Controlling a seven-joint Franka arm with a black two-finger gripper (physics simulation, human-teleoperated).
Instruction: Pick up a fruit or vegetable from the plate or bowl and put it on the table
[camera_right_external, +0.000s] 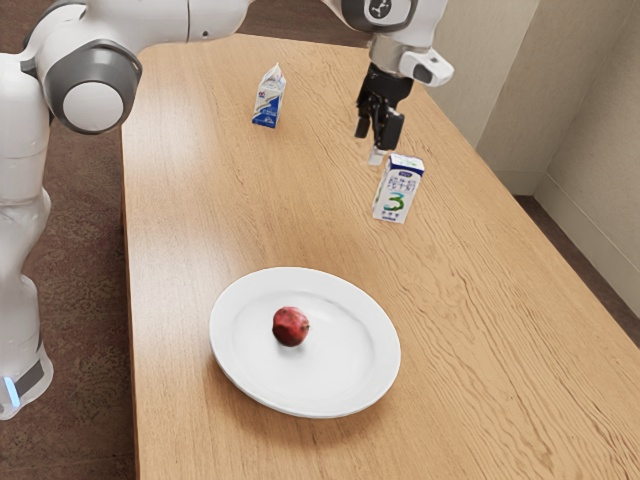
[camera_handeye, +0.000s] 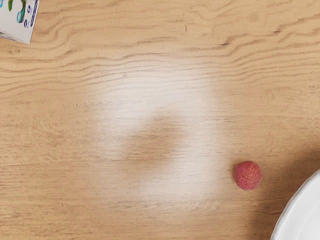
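Red fruit lies below, well apart from the pincer (its state? Can't tell).

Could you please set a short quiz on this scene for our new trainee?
1. Fill in the blank: in the exterior view, the red fruit lies on the white ____.
2. Which carton stands nearer the pincer?
A) the one with the pointed top
B) the one marked with a green 3
3. True or false: in the exterior view, the pincer is touching the red fruit.

Key: 1. plate; 2. B; 3. false.
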